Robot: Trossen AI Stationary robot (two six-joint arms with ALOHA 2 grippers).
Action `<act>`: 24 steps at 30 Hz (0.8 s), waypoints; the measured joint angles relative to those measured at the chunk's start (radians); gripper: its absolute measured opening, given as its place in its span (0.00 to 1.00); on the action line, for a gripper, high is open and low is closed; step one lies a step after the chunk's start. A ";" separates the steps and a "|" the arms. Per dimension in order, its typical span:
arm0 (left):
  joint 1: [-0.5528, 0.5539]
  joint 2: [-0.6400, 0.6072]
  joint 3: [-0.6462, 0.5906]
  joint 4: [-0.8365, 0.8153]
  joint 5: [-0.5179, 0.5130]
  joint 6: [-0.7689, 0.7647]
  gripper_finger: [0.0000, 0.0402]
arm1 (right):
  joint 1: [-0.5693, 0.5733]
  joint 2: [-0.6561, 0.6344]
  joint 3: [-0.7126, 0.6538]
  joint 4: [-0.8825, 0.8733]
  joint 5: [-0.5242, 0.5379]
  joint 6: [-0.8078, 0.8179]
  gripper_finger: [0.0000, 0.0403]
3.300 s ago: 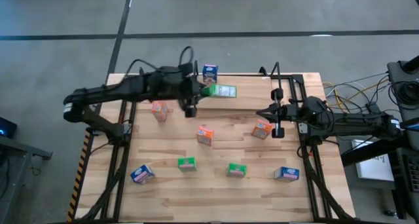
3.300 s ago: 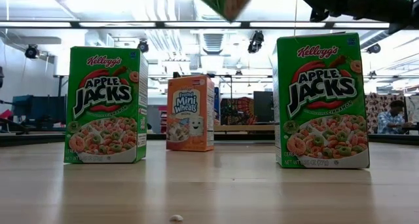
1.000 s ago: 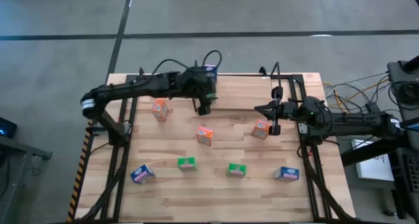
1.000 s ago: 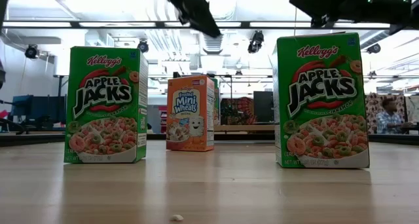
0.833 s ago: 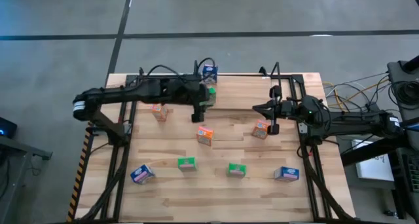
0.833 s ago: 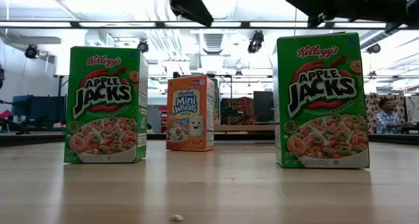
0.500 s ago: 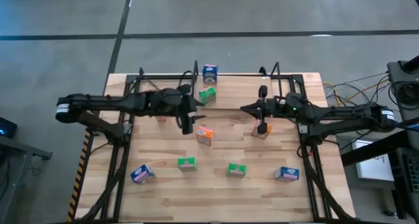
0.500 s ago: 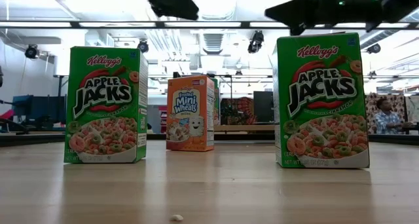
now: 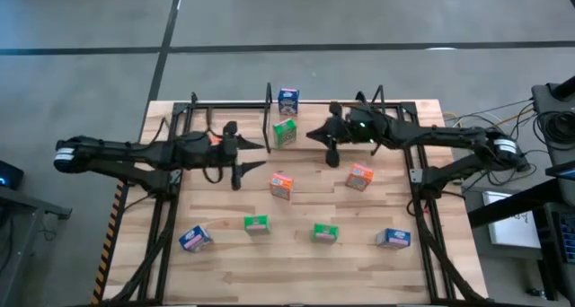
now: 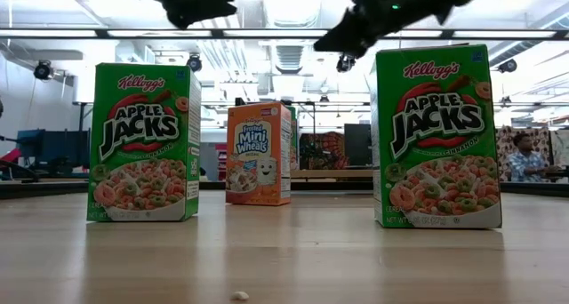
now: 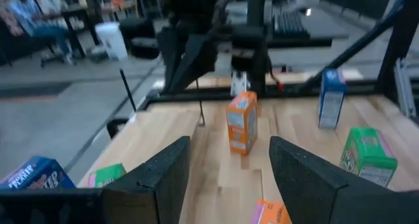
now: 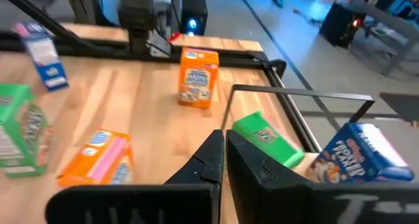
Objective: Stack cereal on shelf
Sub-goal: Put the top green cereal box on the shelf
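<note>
Small cereal boxes stand scattered on the wooden table. By the shelf's thin black posts [image 9: 269,96] at the far edge are a blue box [image 9: 287,99] and a green one [image 9: 285,132]. Two orange boxes [image 9: 281,185] [image 9: 359,176] stand mid-table. Two green [image 9: 256,223] [image 9: 324,233] and two blue [image 9: 194,239] [image 9: 393,239] stand nearer. I cannot make out the shelf's board. My left gripper [image 9: 244,159] hovers open left of centre, nothing between its fingers [image 11: 229,178]. My right gripper [image 9: 331,154] hovers shut, right of the green box [image 12: 222,152].
Larger black side frames [image 9: 166,208] [image 9: 422,208] run along the table's left and right edges. In the low view two green boxes [image 10: 142,142] [image 10: 436,135] and an orange one [image 10: 258,153] stand upright, with both grippers high above them. A person sits in the room beyond.
My left gripper has drawn back from the green box at the far edge toward the table's left, sinking a little and opening wider; the box, which it held in the air before, now stands there. My right gripper, still shut, has swung from the right side toward the table's middle and far edge, sinking slightly.
</note>
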 joint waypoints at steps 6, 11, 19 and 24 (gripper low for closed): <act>0.000 -0.084 -0.090 0.096 -0.001 0.019 0.48 | -0.044 0.127 0.209 -0.190 0.000 -0.047 0.02; 0.000 -0.109 -0.102 0.094 -0.001 0.018 0.48 | -0.070 0.229 0.368 -0.374 -0.008 -0.048 0.02; 0.000 -0.099 -0.102 0.095 -0.001 -0.003 0.48 | -0.095 0.362 0.547 -0.538 -0.010 -0.064 0.17; 0.000 -0.100 -0.097 0.098 -0.001 -0.006 0.48 | -0.094 0.411 0.606 -0.576 -0.012 -0.132 0.36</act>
